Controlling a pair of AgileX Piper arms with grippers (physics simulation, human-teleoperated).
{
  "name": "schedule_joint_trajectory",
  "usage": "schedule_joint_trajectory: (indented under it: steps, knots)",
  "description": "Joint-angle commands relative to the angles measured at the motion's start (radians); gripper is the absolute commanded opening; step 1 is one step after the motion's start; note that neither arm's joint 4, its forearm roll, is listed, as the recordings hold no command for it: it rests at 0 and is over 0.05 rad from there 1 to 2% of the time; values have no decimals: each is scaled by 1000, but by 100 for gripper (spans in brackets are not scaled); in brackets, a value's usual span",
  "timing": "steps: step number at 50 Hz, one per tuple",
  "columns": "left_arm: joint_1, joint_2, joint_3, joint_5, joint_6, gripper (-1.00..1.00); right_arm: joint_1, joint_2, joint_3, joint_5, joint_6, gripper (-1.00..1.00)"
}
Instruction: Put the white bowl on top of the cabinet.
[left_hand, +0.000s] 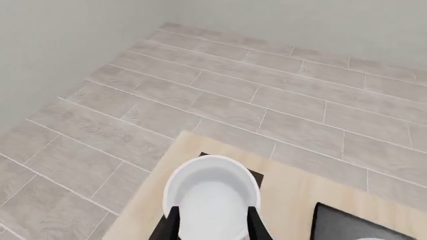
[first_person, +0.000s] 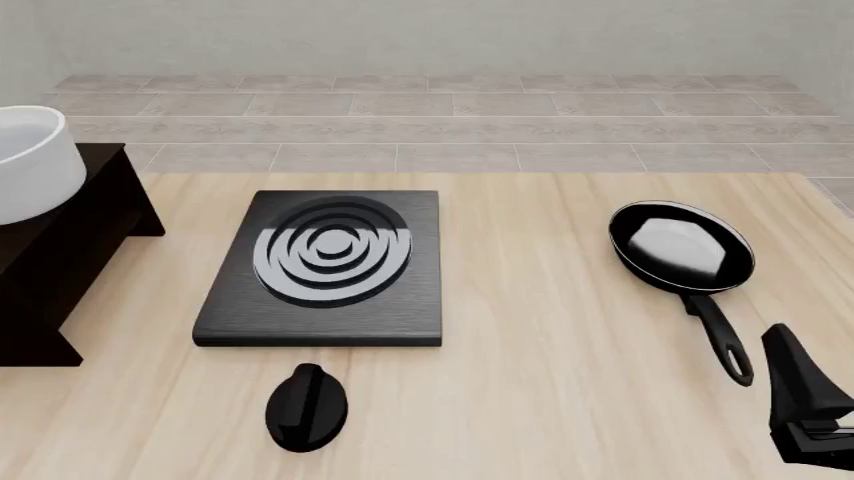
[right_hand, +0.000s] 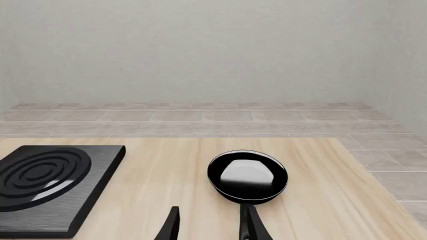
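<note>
The white bowl (left_hand: 212, 195) is deep and glossy and lies beyond my left gripper's (left_hand: 215, 220) two dark fingers (left_hand: 173, 222), which are open. It is over the dark cabinet (left_hand: 257, 176), of which only corners show past the bowl. In the front view the bowl (first_person: 27, 160) is at the far left edge over the cabinet's (first_person: 80, 250) flat top; I cannot tell whether it rests on it. The left arm is out of that view. My right gripper (right_hand: 210, 222) is open and empty, low at the front right (first_person: 807, 410).
A black stove plate (first_person: 327, 270) with silver rings lies right of the cabinet. A black knob-like object (first_person: 307, 405) lies in front of it. A black frying pan (first_person: 681, 245) with a white patch lies at the right, its handle (first_person: 721, 335) pointing toward my right gripper.
</note>
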Motion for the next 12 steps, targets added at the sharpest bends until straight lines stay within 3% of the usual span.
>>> schedule_joint_trajectory:
  steps: [1, 12]
  knots:
    - [-56, -97, 134, -35, -27, 100, 0, 0, 0, 0, 0, 100]
    - [-97, -147, 240, -73, -69, 100, 0, 0, 0, 0, 0, 100]
